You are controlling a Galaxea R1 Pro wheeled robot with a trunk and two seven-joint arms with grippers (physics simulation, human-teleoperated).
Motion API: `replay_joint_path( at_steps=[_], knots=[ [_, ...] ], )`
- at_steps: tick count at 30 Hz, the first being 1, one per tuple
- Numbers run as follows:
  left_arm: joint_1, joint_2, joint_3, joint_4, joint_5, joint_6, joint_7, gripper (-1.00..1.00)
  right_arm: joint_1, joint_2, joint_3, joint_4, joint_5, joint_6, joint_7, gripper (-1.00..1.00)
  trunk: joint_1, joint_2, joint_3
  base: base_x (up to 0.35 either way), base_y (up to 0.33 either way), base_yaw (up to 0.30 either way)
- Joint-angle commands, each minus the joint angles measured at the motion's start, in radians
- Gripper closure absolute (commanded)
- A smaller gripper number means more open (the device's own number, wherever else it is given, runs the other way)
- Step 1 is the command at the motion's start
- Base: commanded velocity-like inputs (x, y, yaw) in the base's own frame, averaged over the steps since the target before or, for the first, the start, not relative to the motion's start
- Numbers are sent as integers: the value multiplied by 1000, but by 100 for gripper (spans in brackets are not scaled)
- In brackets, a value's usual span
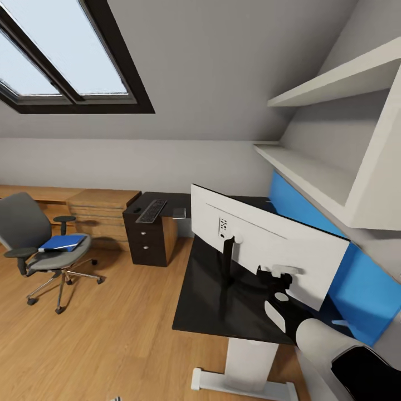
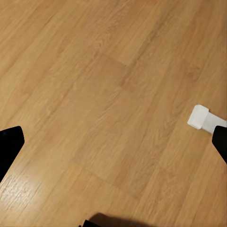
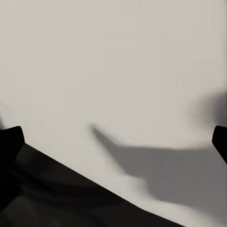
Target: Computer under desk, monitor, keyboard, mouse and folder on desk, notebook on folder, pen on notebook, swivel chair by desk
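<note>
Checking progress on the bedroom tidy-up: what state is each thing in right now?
monitor: upright on the desk, white back toward the camera
right gripper: at the monitor's back, jaws open
keyboard: flat on the desk's far end
folder: closed, lying on the swivel chair seat
left gripper: jaws open over the wood floor
</note>
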Motion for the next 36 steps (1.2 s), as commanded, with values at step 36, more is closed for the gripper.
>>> replay_joint_path(
  at_steps=[36],
  knots=[
    [-1,1,-11,-1,1,-3,7,-100,-1,-4,7,1,-7,-3,-5,-100,1,-2,-2,186,-101,0]
  ],
)
